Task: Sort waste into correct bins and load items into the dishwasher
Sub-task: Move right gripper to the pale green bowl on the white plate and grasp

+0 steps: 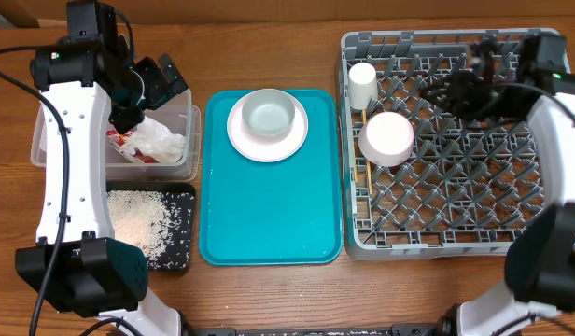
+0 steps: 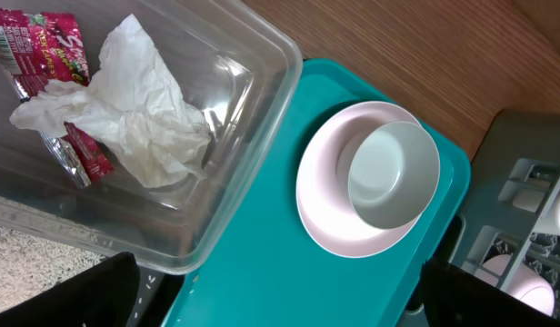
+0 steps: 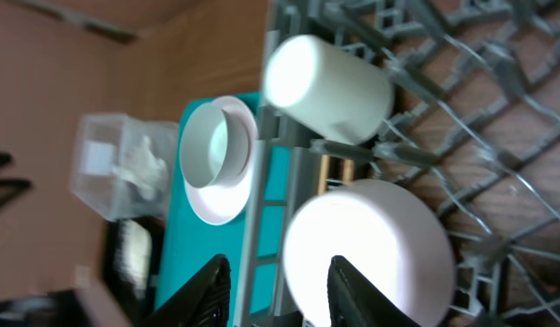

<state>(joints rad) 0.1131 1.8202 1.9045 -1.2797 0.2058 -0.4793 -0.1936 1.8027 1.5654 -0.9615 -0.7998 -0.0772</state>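
The clear tub (image 1: 189, 140) holds the red wrapper (image 1: 124, 142) and the white tissue (image 1: 161, 142); both also show in the left wrist view, wrapper (image 2: 44, 50) and tissue (image 2: 135, 109). The black tray (image 1: 180, 194) holds rice grains (image 1: 138, 219). My left gripper (image 1: 161, 82) is open and empty above the tub's right end (image 2: 280, 309). A plate (image 1: 241, 140) with a bowl (image 1: 267, 114) on it stands on the teal tray. The grey rack (image 1: 455, 187) holds the cup (image 1: 363, 84), an upturned bowl (image 1: 386, 138) and chopsticks (image 1: 368, 177). My right gripper (image 1: 441, 91) is open over the rack (image 3: 278, 295).
The teal tray (image 1: 269, 215) lies between the bins and the rack, its near half bare. Bare wooden table lies behind the tray and along the front edge. The rack's right and front cells hold nothing.
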